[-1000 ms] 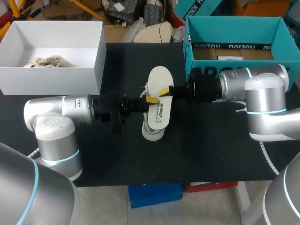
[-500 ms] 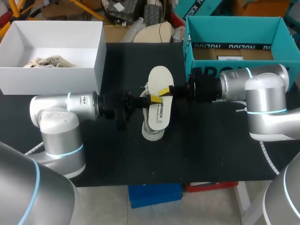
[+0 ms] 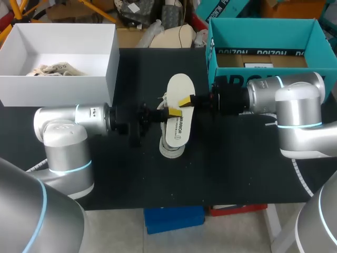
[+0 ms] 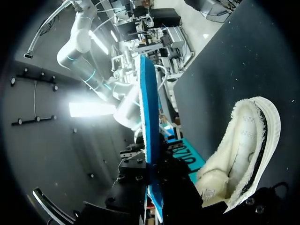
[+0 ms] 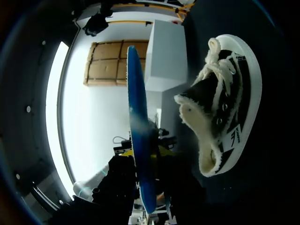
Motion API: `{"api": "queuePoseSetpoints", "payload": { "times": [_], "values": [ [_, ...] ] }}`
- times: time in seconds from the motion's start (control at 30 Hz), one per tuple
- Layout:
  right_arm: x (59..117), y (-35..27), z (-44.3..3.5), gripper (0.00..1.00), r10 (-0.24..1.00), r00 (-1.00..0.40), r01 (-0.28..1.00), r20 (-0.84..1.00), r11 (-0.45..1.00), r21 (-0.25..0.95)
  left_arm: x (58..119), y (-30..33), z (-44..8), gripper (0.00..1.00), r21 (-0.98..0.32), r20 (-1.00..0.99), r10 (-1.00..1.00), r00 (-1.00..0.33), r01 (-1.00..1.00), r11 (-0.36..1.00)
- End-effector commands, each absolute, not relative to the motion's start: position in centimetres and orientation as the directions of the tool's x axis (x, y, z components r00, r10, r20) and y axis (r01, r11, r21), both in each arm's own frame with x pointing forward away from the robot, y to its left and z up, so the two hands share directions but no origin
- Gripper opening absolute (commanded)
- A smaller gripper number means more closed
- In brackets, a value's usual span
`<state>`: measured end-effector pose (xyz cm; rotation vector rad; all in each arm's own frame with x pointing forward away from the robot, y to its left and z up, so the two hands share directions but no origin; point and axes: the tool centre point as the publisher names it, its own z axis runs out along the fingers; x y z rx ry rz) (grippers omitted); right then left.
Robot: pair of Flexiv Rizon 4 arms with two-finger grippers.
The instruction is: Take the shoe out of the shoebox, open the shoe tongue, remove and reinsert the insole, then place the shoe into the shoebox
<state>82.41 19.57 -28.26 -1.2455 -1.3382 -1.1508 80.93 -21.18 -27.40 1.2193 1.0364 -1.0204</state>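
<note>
A cream insole (image 3: 179, 89) with a blue underside hangs flat above the table's middle, over a black and white shoe (image 3: 169, 149) lying on the black tabletop. From the left, my left gripper (image 3: 171, 112) is shut on the insole's edge. From the right, my right gripper (image 3: 186, 101) stands open, its fingers slightly apart around the opposite edge. In the left wrist view the insole (image 4: 146, 117) runs edge-on out of my left gripper (image 4: 152, 187), with the shoe (image 4: 239, 145) beside it. In the right wrist view the insole (image 5: 136, 117) stands edge-on in my right gripper (image 5: 147, 187), next to the shoe (image 5: 225, 117).
A white box (image 3: 113, 63) holding crumpled paper (image 3: 55, 68) stands at the back left. An open teal box (image 3: 226, 79) stands at the back right, just behind my right arm. Bare black tabletop lies in front of the shoe.
My left arm slid right and its gripper closed on the insole's edge. My right gripper's fingers eased apart. The insole and the shoe stayed in place.
</note>
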Motion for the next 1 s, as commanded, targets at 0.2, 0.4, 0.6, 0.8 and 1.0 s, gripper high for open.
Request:
{"api": "queuePoseSetpoints", "payload": {
  "times": [0.2, 0.4, 0.6, 0.8, 1.0],
  "values": [
    [81.8, 16.9, -28.6, 1.00, 0.286, -0.043, 0.998, 0.957, -0.026, 0.053, 79.6, -19.9, -27.0, 0.00, 0.113, -0.992, 0.056, 0.110, 0.992, 0.061],
    [80.6, 14.6, -28.0, 1.00, 0.450, -0.089, 0.992, 0.889, -0.038, 0.119, 77.9, -18.4, -27.5, 0.00, -0.013, -0.982, 0.189, -0.022, 0.999, 0.049],
    [79.7, 13.1, -27.3, 1.00, 0.510, -0.116, 0.984, 0.852, -0.057, 0.168, 76.4, -17.8, -28.0, 0.00, -0.039, -0.961, 0.276, -0.031, 0.999, -0.021],
    [79.7, 13.1, -27.3, 1.00, 0.510, -0.116, 0.984, 0.852, -0.057, 0.168, 76.4, -17.8, -28.0, 0.00, -0.039, -0.961, 0.276, -0.031, 0.999, -0.021],
    [79.7, 13.1, -27.3, 1.00, 0.510, -0.116, 0.984, 0.852, -0.057, 0.168, 76.4, -17.8, -28.0, 0.00, -0.039, -0.961, 0.276, -0.031, 0.999, -0.021]
  ]
}}
